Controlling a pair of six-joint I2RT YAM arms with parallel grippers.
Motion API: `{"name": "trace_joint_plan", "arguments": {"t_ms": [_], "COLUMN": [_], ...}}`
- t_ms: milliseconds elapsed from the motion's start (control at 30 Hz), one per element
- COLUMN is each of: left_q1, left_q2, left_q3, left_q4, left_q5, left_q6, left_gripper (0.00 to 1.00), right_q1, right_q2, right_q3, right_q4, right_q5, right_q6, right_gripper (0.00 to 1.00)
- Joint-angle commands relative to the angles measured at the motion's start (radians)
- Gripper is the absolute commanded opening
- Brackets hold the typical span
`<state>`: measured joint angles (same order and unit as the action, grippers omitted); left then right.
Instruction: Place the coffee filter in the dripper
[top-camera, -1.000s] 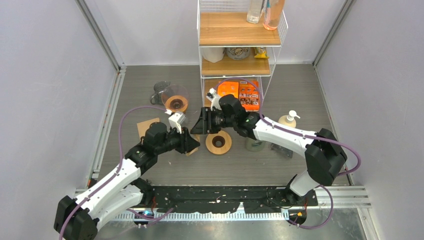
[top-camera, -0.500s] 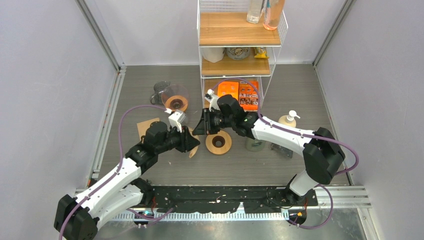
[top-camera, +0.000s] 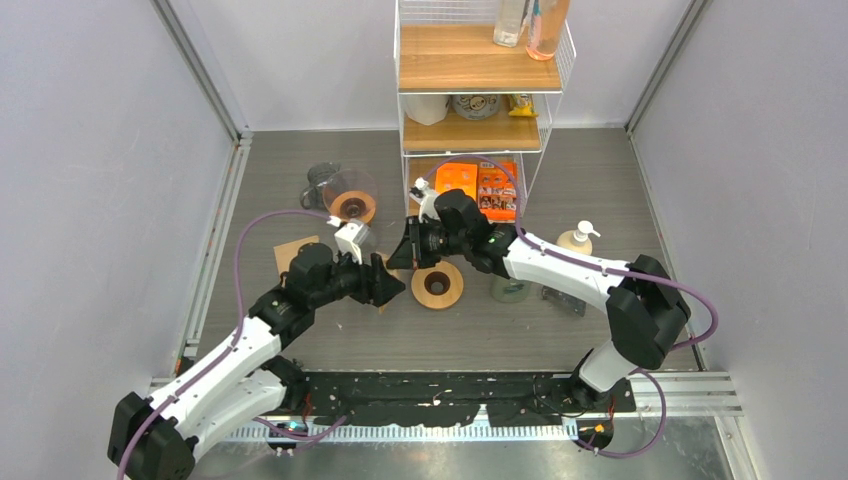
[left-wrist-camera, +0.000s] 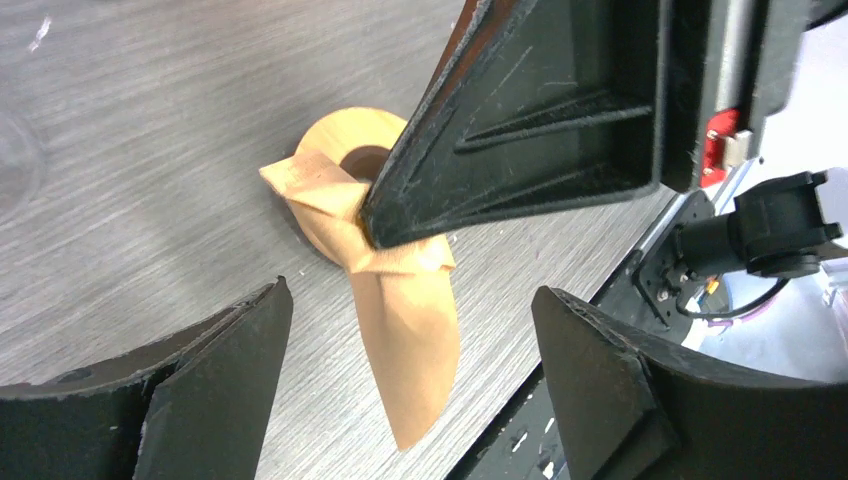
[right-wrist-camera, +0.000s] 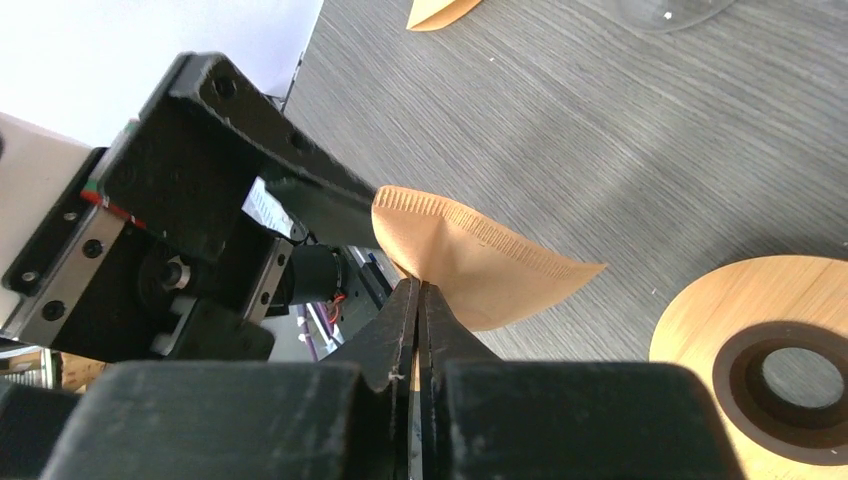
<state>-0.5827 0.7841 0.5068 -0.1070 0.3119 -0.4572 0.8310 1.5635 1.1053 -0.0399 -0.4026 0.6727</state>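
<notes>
Your right gripper (right-wrist-camera: 420, 290) has its fingers pressed fully together on the coffee filter (left-wrist-camera: 408, 300), pinching the tan paper at its upper, creased part. The filter hangs from that pinch with its pointed end down, above the table (top-camera: 300, 160) near the middle of the workspace.

Your left gripper (top-camera: 388, 285) faces it from 8 o'clock. Its fingers (left-wrist-camera: 215, 350) are spread wide and hold nothing. In the left wrist view the filter sits in the gap between them, and neither pad appears to touch the paper.

A flat wooden ring (top-camera: 437, 285) with a dark hole in its centre lies on the table just beside the filter, at about 4 o'clock from it. In the right wrist view the filter's free edge reaches toward this ring but stays apart from it.

The glass dripper (top-camera: 350, 200) with its wooden collar stands at about 11 o'clock from the filter, well apart. A glass jug (top-camera: 320, 180) stands just beside it at 10 o'clock.

A second filter (top-camera: 290, 255) lies flat on the table at 9 o'clock from the left gripper. The wire shelf rack (top-camera: 475, 95) stands at 12 o'clock. A soap pump bottle (top-camera: 577, 238) stands at 3 o'clock from the wooden ring.
</notes>
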Motion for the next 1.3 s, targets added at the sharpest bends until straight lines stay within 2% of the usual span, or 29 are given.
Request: {"name": "trace_joint_plan", "arguments": {"t_ms": [0,133,233,333,433,500,600,733,933,1167,1267], "left_q1": [-0.002,0.001,0.021,0.044,0.089,0.128,0.162,0.159,0.092,0.062,0.051], "left_q2": [-0.121,-0.239,-0.274,-0.253,-0.162,-0.088,-0.013,0.077,0.202,0.245,0.271], "left_q3": [0.005,-0.027,-0.050,-0.074,-0.019,0.009,0.035,0.074,0.165,0.238,0.264], "left_q4": [-0.007,-0.007,0.090,0.263,0.277,0.330,0.416,0.535,0.510,0.316,0.274], "left_q5": [-0.052,-0.163,-0.101,0.050,0.220,0.382,0.575,0.822,0.910,0.932,0.940], "left_q6": [0.015,0.067,0.109,0.155,0.215,0.221,0.238,0.225,0.281,0.476,0.497], "left_gripper": [0.99,1.00,1.00,1.00,0.99,1.00,0.99,0.99,0.99,0.99,0.99], "right_q1": [-0.032,-0.069,-0.090,-0.098,-0.107,-0.114,-0.127,-0.128,-0.126,-0.117,-0.114], "right_q2": [-0.100,-0.150,-0.204,-0.288,-0.345,-0.379,-0.410,-0.410,-0.376,-0.351,-0.354], "right_q3": [0.016,0.008,0.008,0.016,0.025,0.019,-0.002,-0.015,0.003,0.026,0.028], "right_q4": [0.023,-0.002,-0.065,-0.179,-0.300,-0.349,-0.358,-0.286,-0.295,-0.274,-0.262], "right_q5": [-0.017,-0.176,-0.271,-0.281,-0.319,-0.367,-0.469,-0.615,-0.647,-0.701,-0.704], "right_q6": [-0.056,-0.154,-0.247,-0.334,-0.444,-0.515,-0.552,-0.552,-0.561,-0.546,-0.542], "right_gripper": [0.05,0.05,0.05,0.05,0.05,0.05,0.05,0.05,0.05,0.05,0.05]}}
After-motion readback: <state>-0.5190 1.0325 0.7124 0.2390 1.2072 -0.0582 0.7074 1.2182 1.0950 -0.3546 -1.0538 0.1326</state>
